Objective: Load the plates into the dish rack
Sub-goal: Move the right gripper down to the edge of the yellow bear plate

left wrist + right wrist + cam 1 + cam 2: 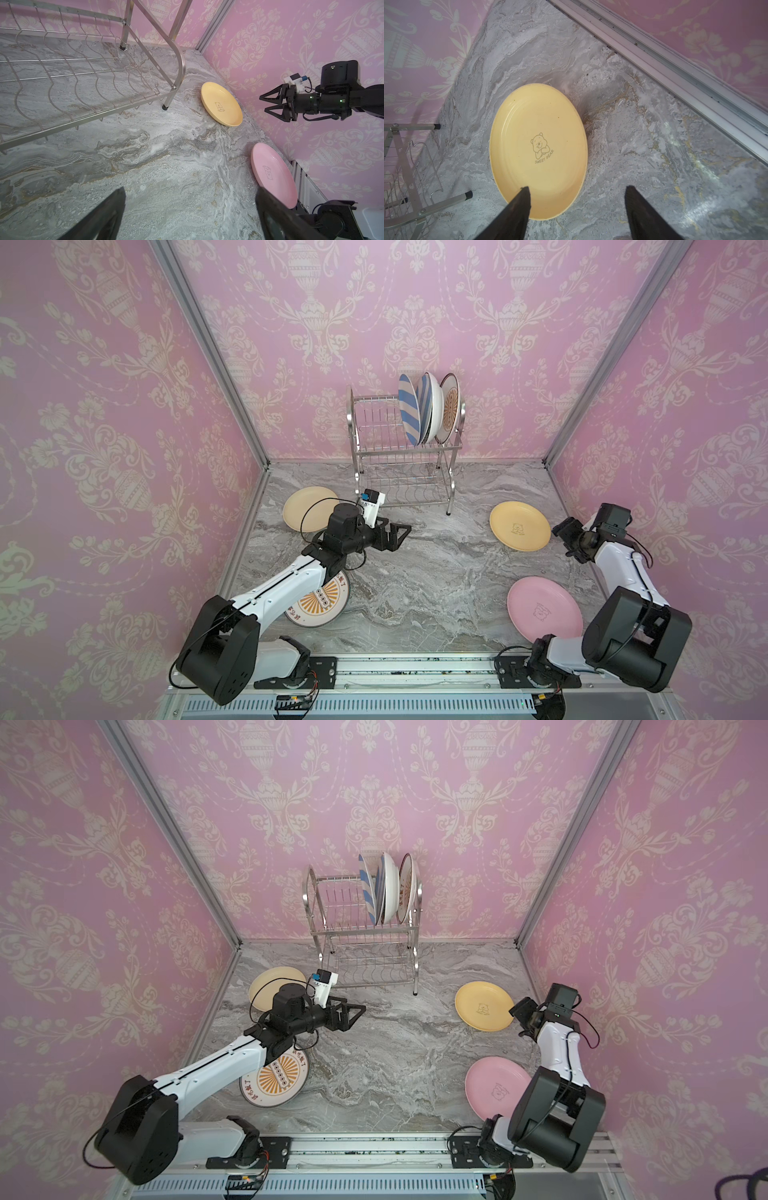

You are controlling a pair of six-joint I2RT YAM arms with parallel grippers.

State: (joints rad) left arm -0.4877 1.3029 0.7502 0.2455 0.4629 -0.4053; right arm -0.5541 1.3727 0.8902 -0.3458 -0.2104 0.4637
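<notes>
Yellow plate (537, 149), bear print, flat on marble tabletop (643, 124); dish rack (411, 176) beside it; right gripper (577, 188) spread, one fingertip over its rim.

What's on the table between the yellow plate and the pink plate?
Nothing; bare marble tabletop lies between the yellow plate and pink plate, seen in both top views.

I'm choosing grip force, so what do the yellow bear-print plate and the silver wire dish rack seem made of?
The round yellow bear-print plate looks like matte plastic or melamine: soft, even sheen, printed line art; ceramic cannot be excluded. The two-tier silver wire dish rack looks like polished metal, probably stainless steel: shiny tubes, thin bright wires.
</notes>
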